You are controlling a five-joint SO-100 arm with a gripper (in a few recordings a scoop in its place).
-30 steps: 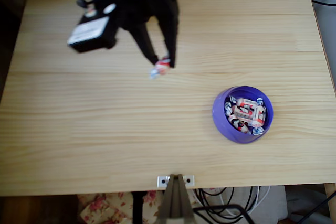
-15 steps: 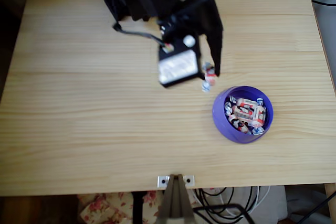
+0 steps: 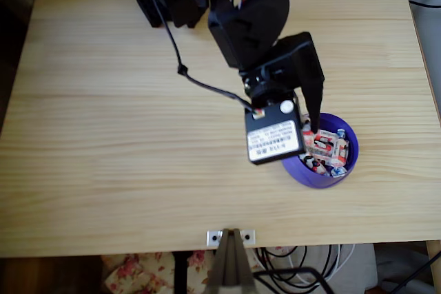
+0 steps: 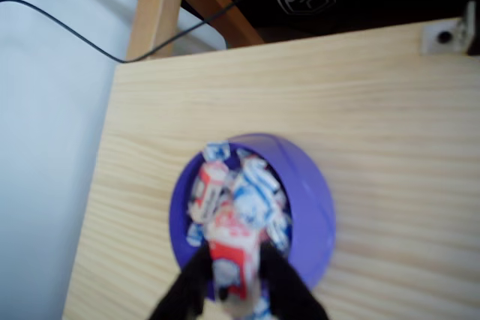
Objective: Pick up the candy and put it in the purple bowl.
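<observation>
My black gripper [image 3: 309,131] hangs over the left part of the purple bowl [image 3: 348,167], shut on a candy [image 4: 232,260] with a white and red-orange wrapper. In the wrist view the two dark fingers [image 4: 189,290] pinch that candy right above the purple bowl [image 4: 311,207]. Several look-alike candies [image 3: 329,147] lie inside the bowl. In the overhead view the arm's body covers the bowl's left rim and the held candy can hardly be told from the rest.
The bowl stands on a pale wooden table [image 3: 103,142], near its right edge. A metal bracket [image 3: 231,237] sits at the front edge. Cables [image 3: 303,273] run below the table. Bare wood spreads to the left of the arm.
The arm has swung right and forward across the table, carrying the candy from the upper middle to above the purple bowl.
</observation>
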